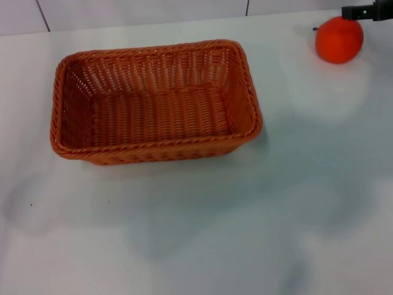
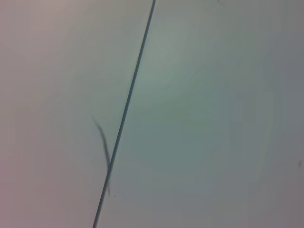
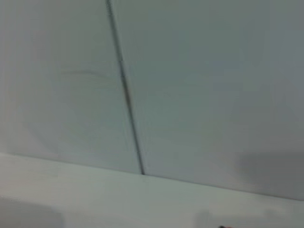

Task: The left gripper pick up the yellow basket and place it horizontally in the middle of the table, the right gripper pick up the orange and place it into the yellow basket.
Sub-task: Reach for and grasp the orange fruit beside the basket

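Note:
The yellow basket [image 1: 153, 101], an orange-brown woven wicker basket, stands empty on the white table [image 1: 245, 233], left of centre, with its long side running left to right. The orange [image 1: 339, 40] lies on the table at the far right, well apart from the basket. A dark part of my right gripper [image 1: 359, 11] shows at the top right edge, just above and behind the orange. My left gripper is out of view in every frame. The wrist views show neither the basket nor any fingers.
A white panelled wall runs behind the table's far edge [image 1: 184, 24]. The left wrist view shows only wall panels with a dark seam [image 2: 126, 114]. The right wrist view shows a wall seam [image 3: 126, 95] above the table edge.

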Tool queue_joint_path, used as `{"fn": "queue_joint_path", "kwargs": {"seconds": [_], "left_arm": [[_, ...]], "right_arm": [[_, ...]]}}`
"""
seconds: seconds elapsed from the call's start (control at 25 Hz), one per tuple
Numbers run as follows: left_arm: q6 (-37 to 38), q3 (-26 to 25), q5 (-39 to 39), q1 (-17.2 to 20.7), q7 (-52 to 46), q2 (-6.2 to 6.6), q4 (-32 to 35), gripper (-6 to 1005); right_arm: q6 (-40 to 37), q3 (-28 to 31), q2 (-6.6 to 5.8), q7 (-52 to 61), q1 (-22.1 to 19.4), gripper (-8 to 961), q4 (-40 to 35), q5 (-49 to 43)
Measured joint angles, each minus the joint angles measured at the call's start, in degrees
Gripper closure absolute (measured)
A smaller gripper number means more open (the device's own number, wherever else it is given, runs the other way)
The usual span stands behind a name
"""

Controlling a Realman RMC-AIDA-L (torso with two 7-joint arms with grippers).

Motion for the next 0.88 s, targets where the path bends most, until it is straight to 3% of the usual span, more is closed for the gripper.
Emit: {"fn": "queue_joint_path", "kwargs": {"seconds": [0.32,0.6,0.88], "left_arm": [[0.0,0.1,-0.1,-0.3,-0.4,-0.12,-0.9,356],[0.0,0.2,-0.4,-0.6,-0.5,-0.17,-1.7,356],[0.1,0.3,-0.4,-0.9,-0.6,-0.16,-2.5,355]], "right_arm": [[11.4,-0.6,4.12,0.0,0.0,12,1.5,-5.8],[19.1,-0.7,5.85,-1.1,1.3,12,7.0,-6.9],[25.5,-0.8,8.52,-2.9,1.8,23,9.3,-6.7]]}}
